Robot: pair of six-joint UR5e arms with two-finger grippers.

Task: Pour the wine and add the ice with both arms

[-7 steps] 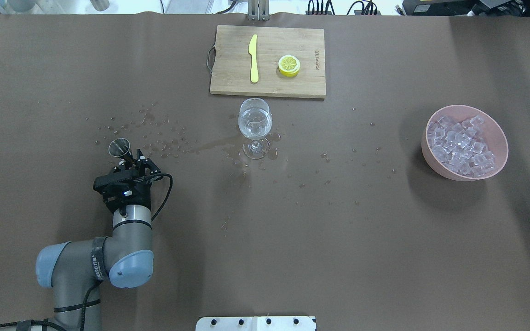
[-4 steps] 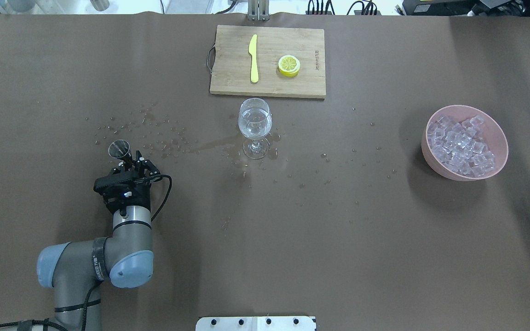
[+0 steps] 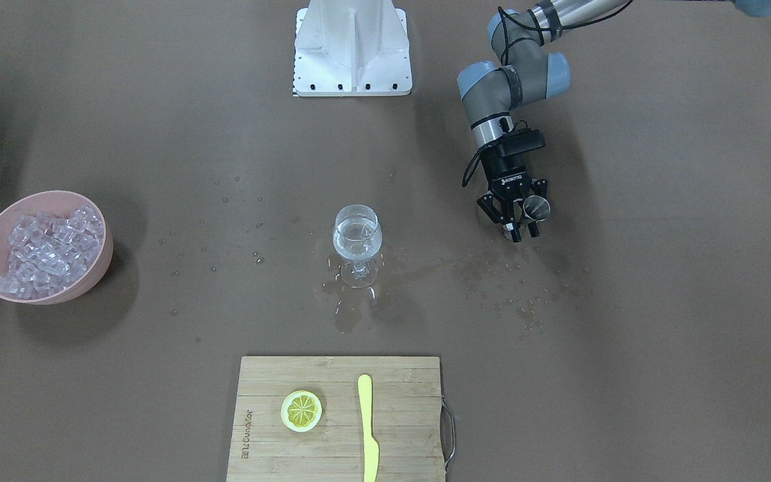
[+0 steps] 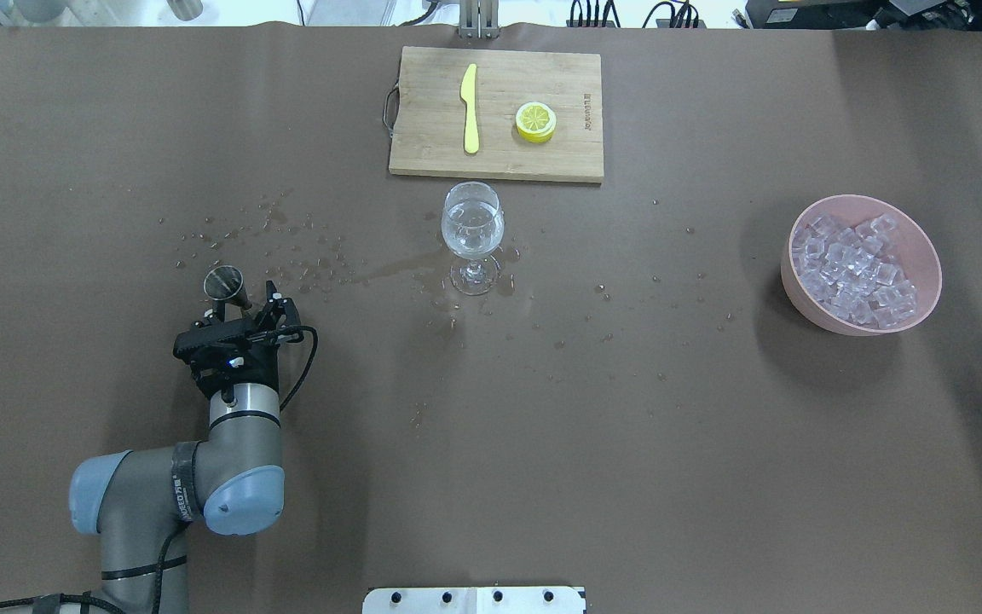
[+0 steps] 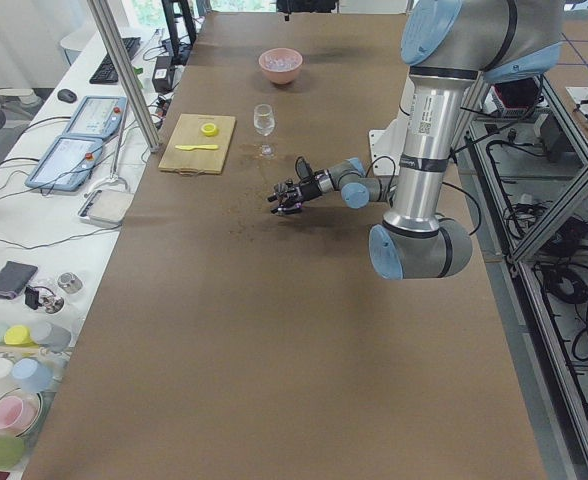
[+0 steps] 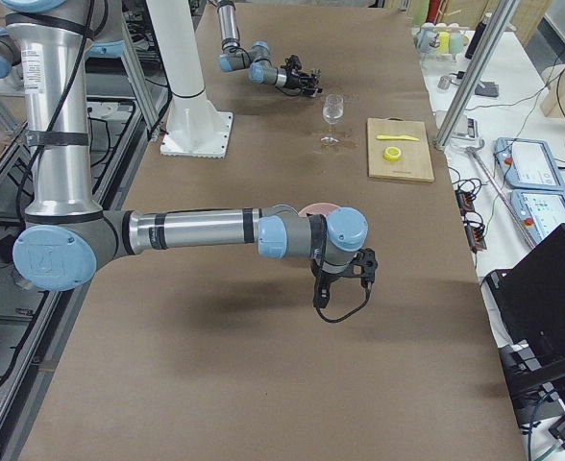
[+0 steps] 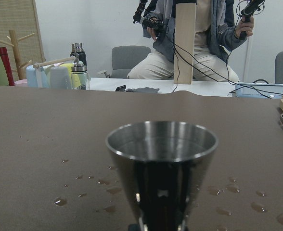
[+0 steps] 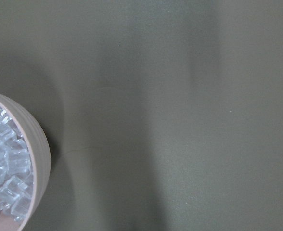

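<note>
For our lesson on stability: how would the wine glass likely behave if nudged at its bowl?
The glass would probably tip rather than slide: its part-filled bowl sits high on a thin stem over a small foot. The puddle around its foot may let it skid. Its clear walls suggest it is fragile.

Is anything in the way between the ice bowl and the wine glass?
Nothing visible is. Between the ice in the pink bowl and the wine glass there is only table with small drops. The cutting board lies off that path.
</note>
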